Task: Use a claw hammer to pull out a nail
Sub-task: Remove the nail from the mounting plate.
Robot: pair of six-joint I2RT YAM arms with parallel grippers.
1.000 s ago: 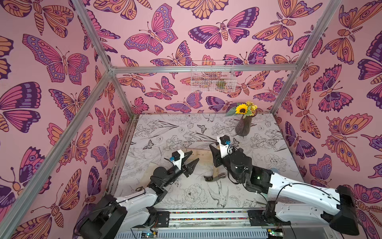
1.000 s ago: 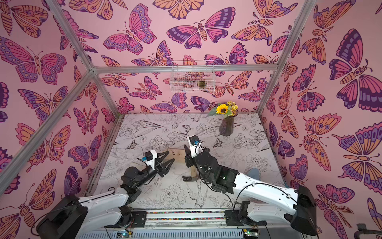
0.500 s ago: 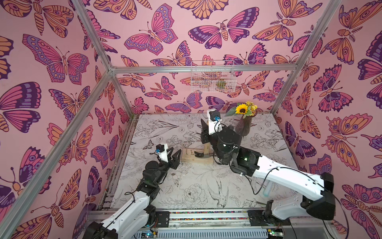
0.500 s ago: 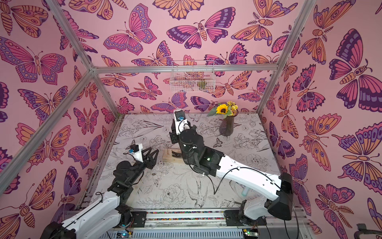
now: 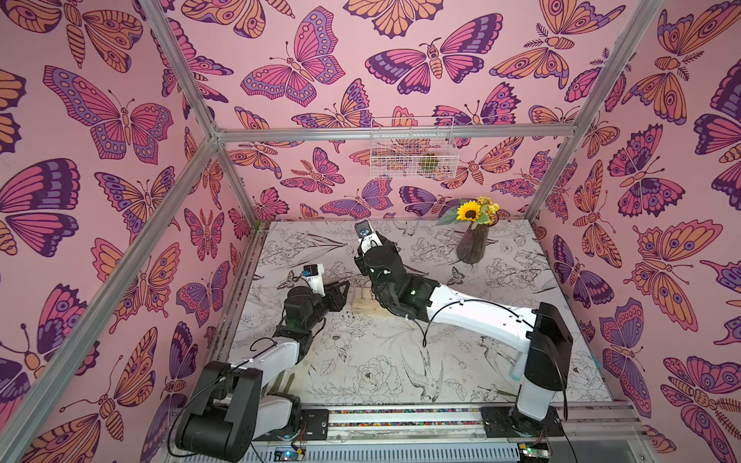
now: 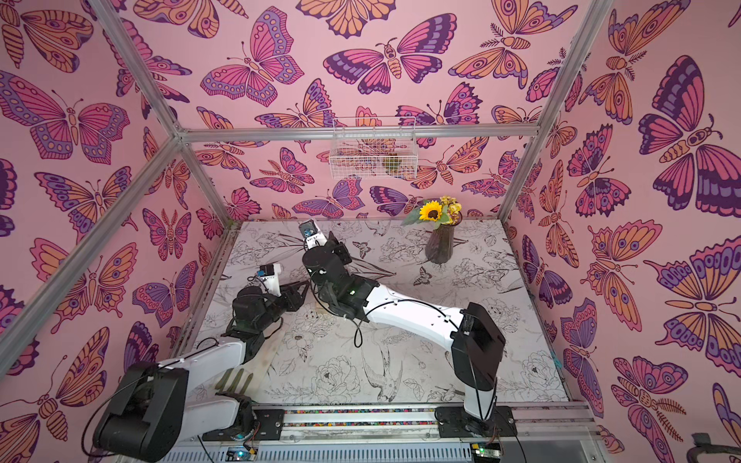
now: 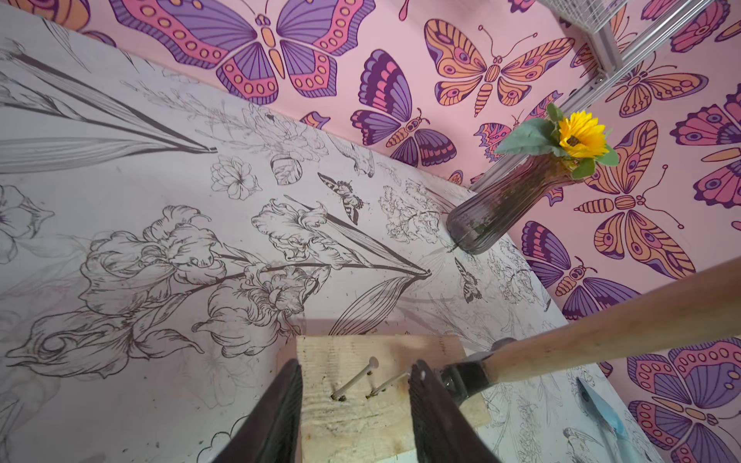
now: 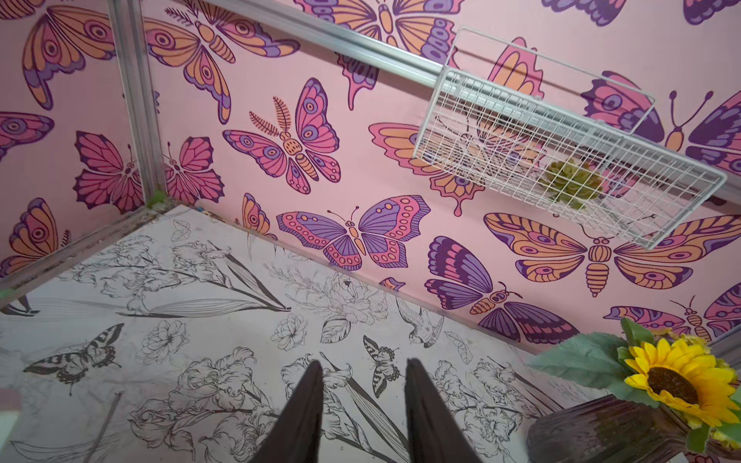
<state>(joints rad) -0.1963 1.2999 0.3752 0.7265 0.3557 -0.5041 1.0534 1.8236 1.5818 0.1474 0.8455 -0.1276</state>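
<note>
- Hammer (image 7: 581, 338) had just come across to the block (image 7: 381, 344) with the right pincer (image 8: 363, 362), nearly closed, its hold on the handle hidden from us; the head lay beside two leaning nails (image 7: 357, 377).
- Left pincer (image 7: 357, 364) had narrowed, half open, astride the block.
- We judged prying could start.
- Smooth pale handle, rough grainy wood, thin grey nails.

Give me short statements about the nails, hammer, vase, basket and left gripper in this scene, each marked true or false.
1. Two nails stick out of the wooden block. True.
2. The vase lies on its side. False: it stands upright on the table.
3. The head of the claw hammer is at the block. True.
4. The left gripper is shut tight. False: its fingers stand apart, nails between them.
5. The wire basket rests on the table. False: it hangs from the metal rail.
</note>
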